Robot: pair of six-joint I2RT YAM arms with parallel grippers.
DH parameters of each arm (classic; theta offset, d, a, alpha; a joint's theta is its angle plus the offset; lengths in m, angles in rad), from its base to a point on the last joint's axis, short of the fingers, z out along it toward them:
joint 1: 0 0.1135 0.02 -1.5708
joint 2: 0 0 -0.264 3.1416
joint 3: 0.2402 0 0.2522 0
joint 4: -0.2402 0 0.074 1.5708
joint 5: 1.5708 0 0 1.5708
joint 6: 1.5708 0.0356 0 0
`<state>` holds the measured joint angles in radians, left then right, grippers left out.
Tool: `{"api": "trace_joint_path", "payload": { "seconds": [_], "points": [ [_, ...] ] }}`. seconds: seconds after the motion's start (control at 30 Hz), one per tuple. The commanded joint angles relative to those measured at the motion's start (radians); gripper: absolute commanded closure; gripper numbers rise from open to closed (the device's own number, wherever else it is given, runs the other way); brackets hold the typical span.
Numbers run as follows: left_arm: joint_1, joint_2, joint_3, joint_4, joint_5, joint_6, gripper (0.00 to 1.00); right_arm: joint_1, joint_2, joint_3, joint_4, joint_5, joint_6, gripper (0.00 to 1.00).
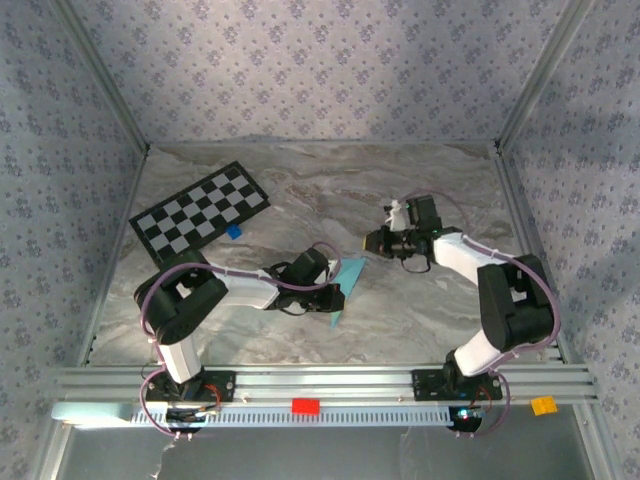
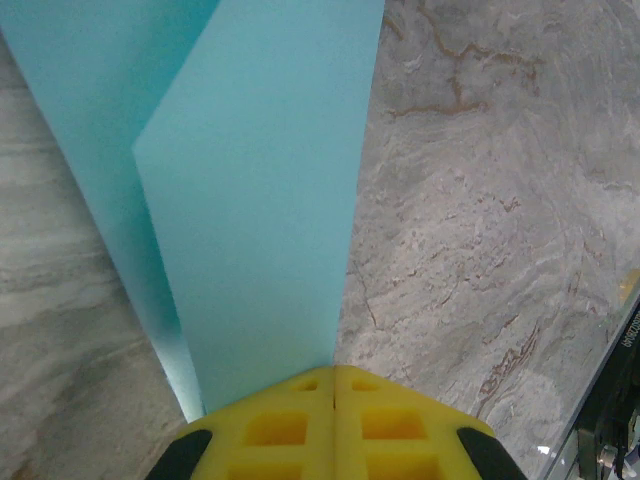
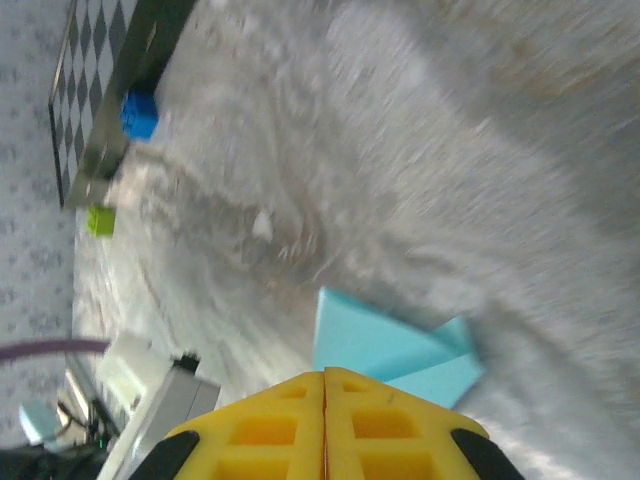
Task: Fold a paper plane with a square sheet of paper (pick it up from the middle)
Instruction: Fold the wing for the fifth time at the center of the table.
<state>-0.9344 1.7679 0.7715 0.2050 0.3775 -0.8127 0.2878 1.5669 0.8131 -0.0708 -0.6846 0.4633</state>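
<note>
Two tools sit close together near the middle of the marbled surface [image 1: 430,180]. From above, the task looks partly done: the sheet of paper [image 1: 350,276] already carries folds and reads as a narrow wedge, not a flat square, though it is not yet a slim dart with wings. I judge that the last folds and the sharpening of the centre crease are left. The left tool [image 1: 328,292] is at the sheet's left edge. The right tool [image 1: 372,241] is just beyond the sheet's far right corner and apart from it. The wedge's long axis runs diagonally, its narrow tip toward the near edge and slightly left and its broad end toward the right tool. The checkerboard card [image 1: 200,212] and a small blue block [image 1: 234,231] lie close together at the far left. At the left wrist, the yellow fingers are shut and press down on top of the sheet, partway along it. Two overlapping layers fan out from the fingertips, the upper flap angled over the lower, with the long axis running straight away from the fingers. At the right wrist, where the picture is smeared, the fingers are pressed together on nothing. The sheet lies on the surface just past them, its pointed corner toward the right of that picture.
</note>
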Motion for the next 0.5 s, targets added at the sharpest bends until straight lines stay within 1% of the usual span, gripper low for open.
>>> {"api": "trace_joint_path", "payload": {
  "seconds": [0.0,0.17,0.27,0.47],
  "points": [
    [-0.004,0.030,-0.012,-0.123,-0.051,-0.004,1.00,0.067,0.016,-0.050,0.002,-0.002,0.018,0.92],
    [-0.004,0.022,-0.022,-0.116,-0.053,-0.008,1.00,0.113,0.064,-0.033,0.007,-0.021,0.023,0.91],
    [-0.004,0.027,-0.022,-0.108,-0.042,-0.013,1.00,0.116,0.084,-0.034,0.008,-0.010,0.027,0.91],
    [-0.005,0.033,-0.031,-0.087,-0.046,-0.024,1.00,0.125,0.108,-0.048,0.068,-0.065,0.057,0.91]
  ]
}}
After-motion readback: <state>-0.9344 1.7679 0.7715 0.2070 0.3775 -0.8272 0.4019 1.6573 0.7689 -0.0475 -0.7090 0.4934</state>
